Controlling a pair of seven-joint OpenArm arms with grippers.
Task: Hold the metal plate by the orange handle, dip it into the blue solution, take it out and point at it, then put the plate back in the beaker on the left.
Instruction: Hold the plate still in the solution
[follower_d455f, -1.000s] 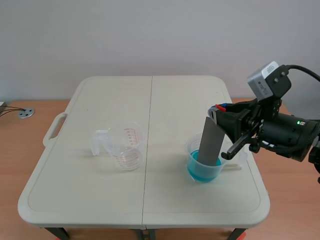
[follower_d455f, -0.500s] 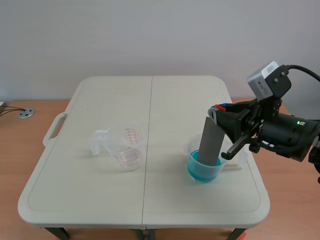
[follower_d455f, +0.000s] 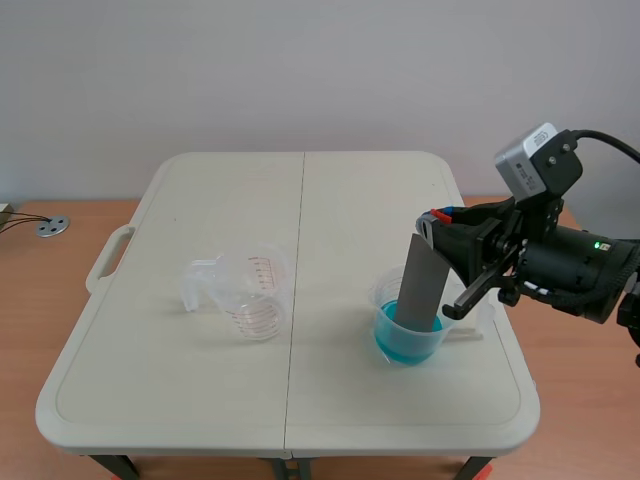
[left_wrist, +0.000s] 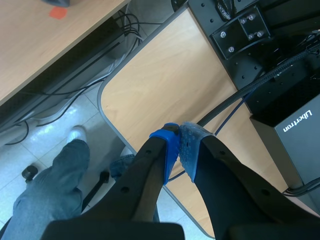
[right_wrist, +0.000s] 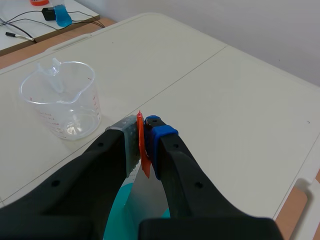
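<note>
A: Where does the metal plate (follower_d455f: 420, 285) sit?
B: Right of centre in the scene view. It leans in the right-hand beaker (follower_d455f: 383, 298), with its lower end in the blue solution (follower_d455f: 402, 347).
A: And the jaws?
B: The right gripper (follower_d455f: 437, 218) has its jaws clamped on the orange handle (right_wrist: 141, 145) at the plate's top. The left gripper (left_wrist: 179, 136) has its pads pressed together on nothing, off the table (follower_d455f: 230, 190). The empty beaker (follower_d455f: 255, 297) stands left of centre, well apart
</note>
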